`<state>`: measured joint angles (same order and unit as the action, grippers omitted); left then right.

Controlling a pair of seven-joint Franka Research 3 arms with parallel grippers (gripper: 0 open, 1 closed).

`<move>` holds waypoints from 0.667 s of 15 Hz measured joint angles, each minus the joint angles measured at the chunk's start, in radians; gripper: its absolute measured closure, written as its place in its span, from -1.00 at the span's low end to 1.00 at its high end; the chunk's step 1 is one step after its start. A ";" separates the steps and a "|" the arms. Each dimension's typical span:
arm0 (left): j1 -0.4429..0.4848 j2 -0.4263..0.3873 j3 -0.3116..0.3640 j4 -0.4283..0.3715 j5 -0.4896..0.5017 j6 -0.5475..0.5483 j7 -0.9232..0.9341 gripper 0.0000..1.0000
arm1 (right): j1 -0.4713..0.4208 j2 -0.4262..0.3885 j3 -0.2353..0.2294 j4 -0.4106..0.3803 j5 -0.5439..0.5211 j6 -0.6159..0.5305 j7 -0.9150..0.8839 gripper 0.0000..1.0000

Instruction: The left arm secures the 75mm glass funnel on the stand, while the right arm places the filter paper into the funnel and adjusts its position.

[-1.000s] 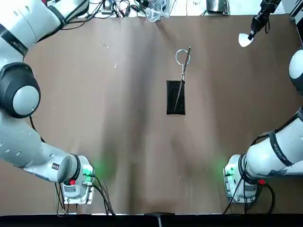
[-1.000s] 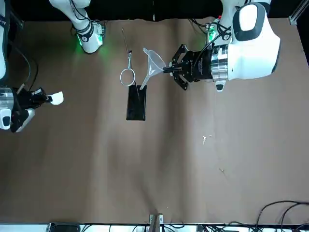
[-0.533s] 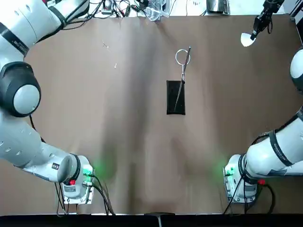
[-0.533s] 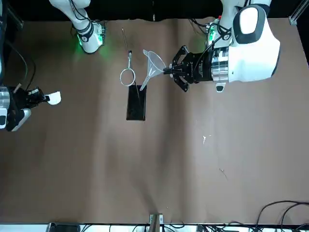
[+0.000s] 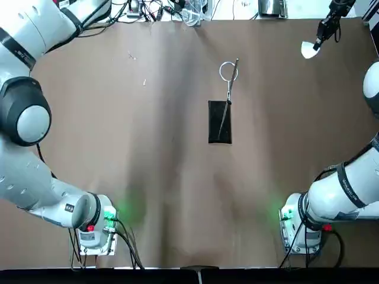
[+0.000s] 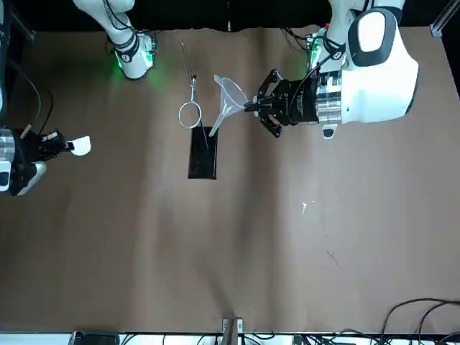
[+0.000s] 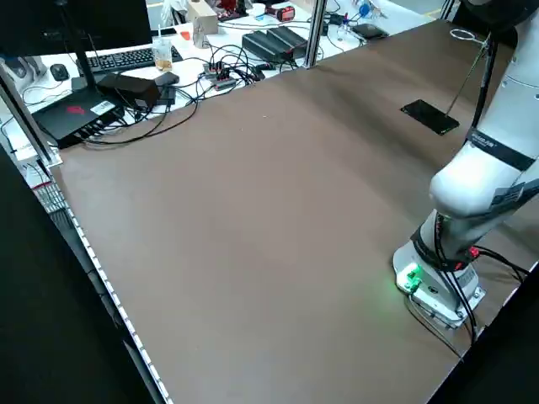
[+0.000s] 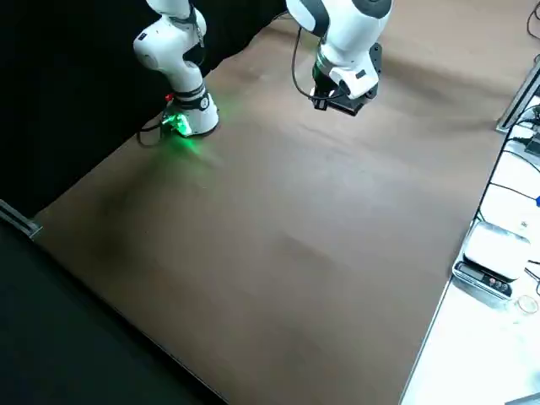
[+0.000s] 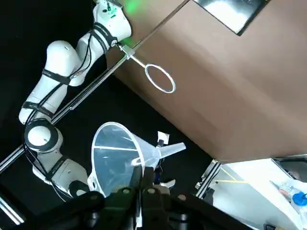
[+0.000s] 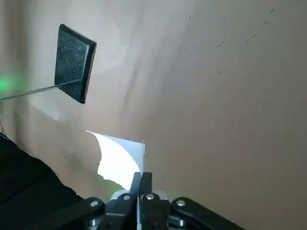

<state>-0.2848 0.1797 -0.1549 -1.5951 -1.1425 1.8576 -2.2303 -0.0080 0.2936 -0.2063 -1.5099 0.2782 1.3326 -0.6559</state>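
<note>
The left hand (image 6: 251, 106) pinches the glass funnel (image 6: 228, 97) just beside the stand (image 6: 202, 153)'s ring; the right hand (image 6: 63, 146), well apart from the stand, pinches the filter paper (image 6: 83, 146).

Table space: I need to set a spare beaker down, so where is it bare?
Bare brown table spans between both arm bases and left of the black-based ring stand. Crowded: beside the stand, where the left tool holds the clear glass funnel.

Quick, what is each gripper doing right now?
Left gripper: shut on the glass funnel.
Right gripper: shut on the filter paper.
</note>
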 joint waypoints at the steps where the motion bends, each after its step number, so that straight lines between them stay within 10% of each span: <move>1: 0.001 0.000 0.001 0.000 0.002 0.000 0.016 0.96 | 0.000 0.000 0.000 0.000 0.000 0.000 0.000 0.98; 10: 0.009 0.000 0.006 0.000 0.008 -0.041 0.418 0.96 | 0.000 0.000 0.000 -0.001 -0.001 0.000 0.000 0.98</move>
<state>-0.2762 0.1799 -0.1493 -1.5951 -1.1340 1.8162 -1.8122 -0.0084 0.2938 -0.2064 -1.5108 0.2774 1.3325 -0.6558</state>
